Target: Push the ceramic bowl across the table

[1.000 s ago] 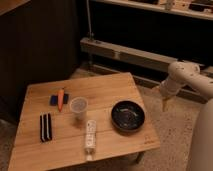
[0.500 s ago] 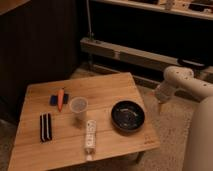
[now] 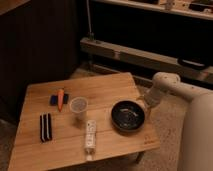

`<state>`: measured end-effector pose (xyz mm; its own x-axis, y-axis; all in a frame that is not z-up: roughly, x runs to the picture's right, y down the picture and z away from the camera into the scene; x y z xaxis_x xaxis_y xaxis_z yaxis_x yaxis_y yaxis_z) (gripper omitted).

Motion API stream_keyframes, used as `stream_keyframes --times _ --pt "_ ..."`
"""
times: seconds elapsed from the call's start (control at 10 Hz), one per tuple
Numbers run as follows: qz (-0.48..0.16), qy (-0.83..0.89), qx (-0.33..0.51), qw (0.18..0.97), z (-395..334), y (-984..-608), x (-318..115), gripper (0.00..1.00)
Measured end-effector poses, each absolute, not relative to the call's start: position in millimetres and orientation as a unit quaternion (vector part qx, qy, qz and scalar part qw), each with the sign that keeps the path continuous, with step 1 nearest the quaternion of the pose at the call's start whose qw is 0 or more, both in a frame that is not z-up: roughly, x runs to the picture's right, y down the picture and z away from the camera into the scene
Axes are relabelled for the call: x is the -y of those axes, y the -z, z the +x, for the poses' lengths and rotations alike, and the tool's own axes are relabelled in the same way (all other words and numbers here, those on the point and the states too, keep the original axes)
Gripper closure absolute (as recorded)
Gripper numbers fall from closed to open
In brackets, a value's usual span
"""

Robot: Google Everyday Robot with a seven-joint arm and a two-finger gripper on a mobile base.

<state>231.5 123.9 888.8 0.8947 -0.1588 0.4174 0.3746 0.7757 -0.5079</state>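
Glossy black round ceramic bowl (image 3: pixel 128 115) sat on the light wooden plank bench (image 3: pixel 107 87), just left of the claw (image 3: pixel 145 100) as seen. The claw hung at the bench's right edge, close to the bowl's rim. It stood wide open. A small clear plastic cup (image 3: pixel 78 106) stood farther left.

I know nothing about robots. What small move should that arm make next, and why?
Probably nudge the pincer leftward into the right rim of the ceramic bowl. The pincer hangs just beside that rim, though I cannot tell whether it is touching. The bowl sits near the right edge of the table, so a leftward push would likely slide it across the wood.
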Motion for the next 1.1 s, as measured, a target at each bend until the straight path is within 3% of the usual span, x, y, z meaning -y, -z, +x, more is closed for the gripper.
stream_keyframes --times 1.1 --pt "-0.303 0.191 0.180 0.916 193 -870 -119 0.20"
